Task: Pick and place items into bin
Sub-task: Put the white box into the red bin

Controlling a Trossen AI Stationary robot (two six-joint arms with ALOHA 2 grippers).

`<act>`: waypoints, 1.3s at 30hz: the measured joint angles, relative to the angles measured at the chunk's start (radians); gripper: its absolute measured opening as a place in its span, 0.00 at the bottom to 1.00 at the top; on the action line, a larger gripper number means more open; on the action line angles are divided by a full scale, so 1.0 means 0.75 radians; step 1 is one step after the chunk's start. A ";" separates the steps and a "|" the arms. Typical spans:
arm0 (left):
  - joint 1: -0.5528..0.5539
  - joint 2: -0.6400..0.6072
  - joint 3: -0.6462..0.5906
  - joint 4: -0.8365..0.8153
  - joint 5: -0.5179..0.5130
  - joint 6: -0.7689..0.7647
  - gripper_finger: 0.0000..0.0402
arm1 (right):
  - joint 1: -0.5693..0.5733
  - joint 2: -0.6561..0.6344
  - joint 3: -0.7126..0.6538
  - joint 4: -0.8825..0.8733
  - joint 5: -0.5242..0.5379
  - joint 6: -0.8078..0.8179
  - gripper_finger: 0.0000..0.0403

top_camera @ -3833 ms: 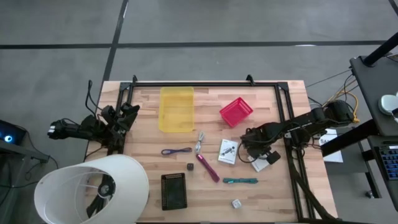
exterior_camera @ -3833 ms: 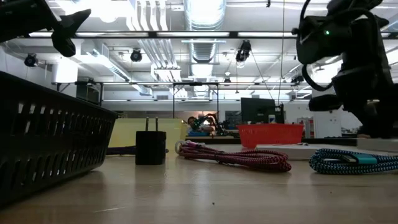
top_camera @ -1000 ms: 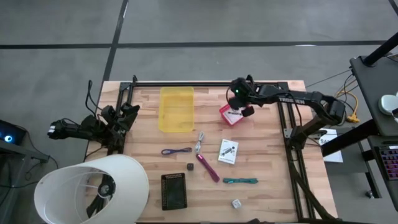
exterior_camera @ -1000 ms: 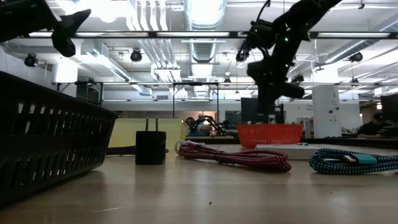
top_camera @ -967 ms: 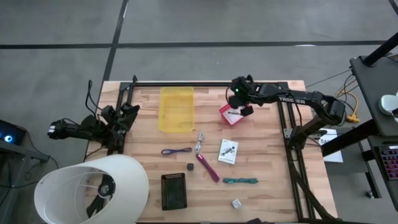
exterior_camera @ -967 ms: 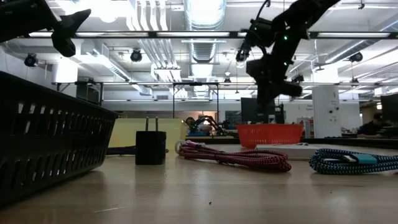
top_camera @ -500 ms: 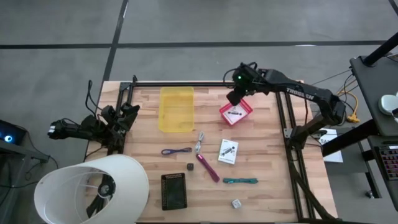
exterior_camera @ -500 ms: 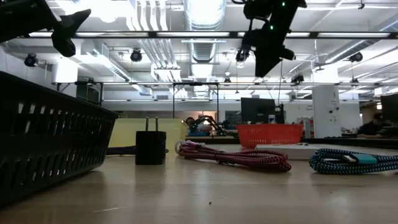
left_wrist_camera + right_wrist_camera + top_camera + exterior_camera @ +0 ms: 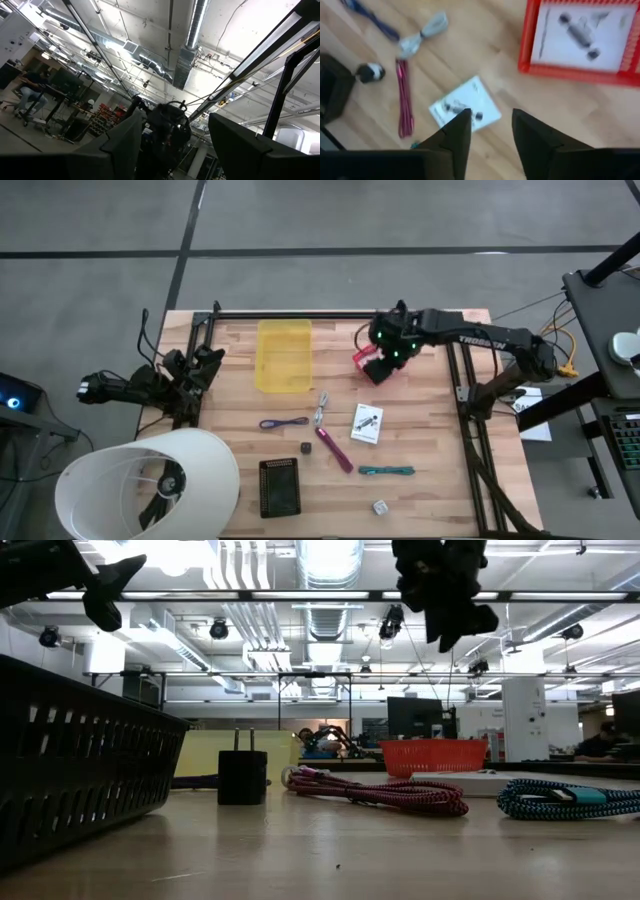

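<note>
My right gripper (image 9: 383, 358) hangs open over the red bin (image 9: 362, 360), fingers pointing down, with nothing between them (image 9: 490, 135). One white packet (image 9: 582, 35) lies flat inside the bin (image 9: 580, 72). On the table lie another white packet (image 9: 367, 423), a magenta cable bundle, a teal cable bundle, a purple cord loop (image 9: 284, 423), a grey-white cable bundle (image 9: 321, 410), a dark cube (image 9: 306, 448) and a clear cube (image 9: 380, 506). My left gripper (image 9: 200, 365) waits open at the table's left edge, pointing upward (image 9: 175, 145).
A yellow bin (image 9: 285, 355) lies at the far middle and a black basket (image 9: 280, 486) near the front edge. A white lamp shade (image 9: 150, 485) covers the near left corner. A black frame (image 9: 330, 313) runs along the far edge and both sides.
My right gripper has risen from low over the table and rolled about its own line. It swung toward the far edge and then came back over the bin. One white packet has gone from the table into the red bin.
</note>
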 joint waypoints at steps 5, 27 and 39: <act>0.000 0.000 0.000 0.000 -0.001 -0.002 0.53 | 0.131 0.001 -0.045 0.003 0.078 0.170 0.46; 0.000 0.000 0.000 0.000 -0.015 0.002 0.53 | 0.467 0.109 -0.233 0.122 0.285 1.195 0.56; 0.000 0.000 0.000 0.000 -0.015 0.001 0.53 | 0.505 0.408 -0.237 0.135 0.152 1.298 0.56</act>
